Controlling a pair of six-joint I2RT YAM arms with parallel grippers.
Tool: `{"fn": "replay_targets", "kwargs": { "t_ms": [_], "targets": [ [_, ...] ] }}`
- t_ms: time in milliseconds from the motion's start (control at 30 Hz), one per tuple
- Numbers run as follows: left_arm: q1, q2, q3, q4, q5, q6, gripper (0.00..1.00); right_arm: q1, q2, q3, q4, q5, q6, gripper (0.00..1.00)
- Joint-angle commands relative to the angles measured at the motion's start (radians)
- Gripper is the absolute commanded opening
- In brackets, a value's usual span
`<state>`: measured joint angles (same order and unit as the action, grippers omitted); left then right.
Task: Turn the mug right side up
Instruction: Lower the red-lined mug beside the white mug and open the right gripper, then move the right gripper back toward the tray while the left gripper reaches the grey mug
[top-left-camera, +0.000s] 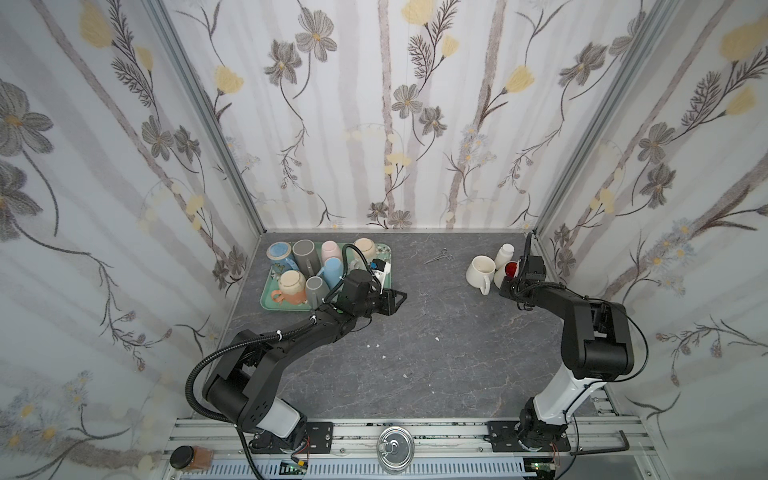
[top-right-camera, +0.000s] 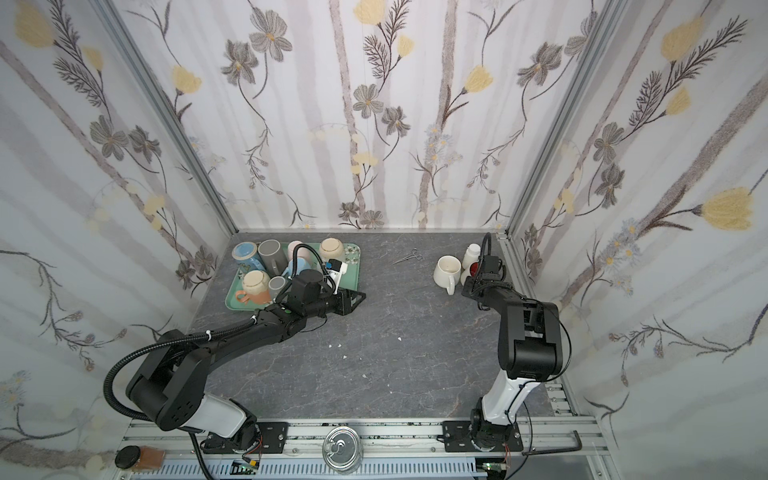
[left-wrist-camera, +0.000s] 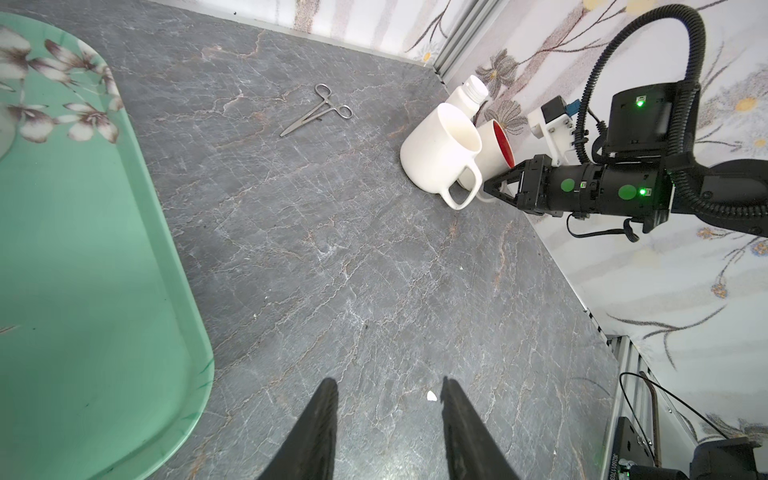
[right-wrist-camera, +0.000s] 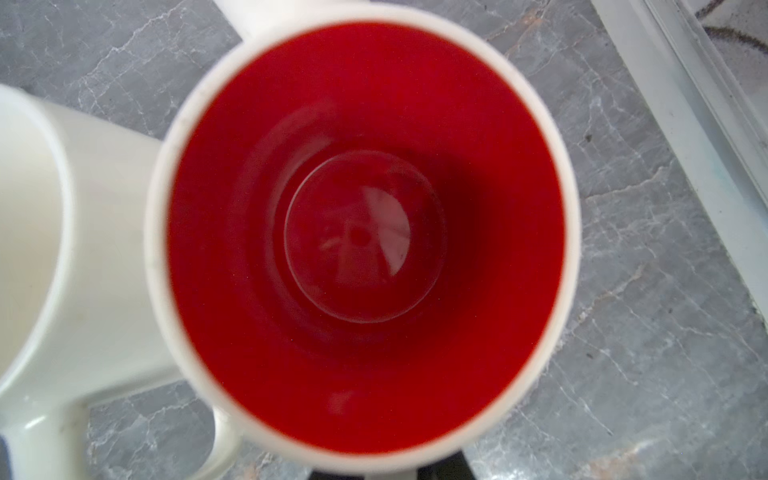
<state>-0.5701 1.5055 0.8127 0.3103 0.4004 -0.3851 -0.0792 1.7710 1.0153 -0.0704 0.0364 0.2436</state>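
The mug (right-wrist-camera: 365, 232), white outside and red inside, is standing mouth-up just beside the cream mug (left-wrist-camera: 436, 153). The right claw (left-wrist-camera: 489, 190) is pinching its handle; the left claw (left-wrist-camera: 388, 386) is hanging half-open, empty.

We see the mug (top-left-camera: 511, 268) (top-right-camera: 473, 270) (right-wrist-camera: 365, 232), white outside and glossy red inside, standing mouth up. The right wrist view looks straight down into it, to its round, shiny bottom. In both top views it sits at the far right of the grey marbled worktop (top-left-camera: 436, 353). Its white loop handle faces the near side, and the right tool (left-wrist-camera: 486, 190) is closed on that handle. We cannot tell whether its base touches the worktop.
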Motion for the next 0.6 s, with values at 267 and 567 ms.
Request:
{"fn": "replay_targets", "kwargs": {
  "t_ms": [267,567],
  "targets": [
    [0.011,-0.058,-0.030,0.019,-0.023,0.003,0.40,0.028,-0.036,0.019,-0.029,0.034,-0.029,0.47],
    [0.061,-0.186,-0.029,-0.107,-0.078,0.066,0.43,0.029,-0.273,0.046,-0.193,0.072,-0.004,0.50]
  ]
}}
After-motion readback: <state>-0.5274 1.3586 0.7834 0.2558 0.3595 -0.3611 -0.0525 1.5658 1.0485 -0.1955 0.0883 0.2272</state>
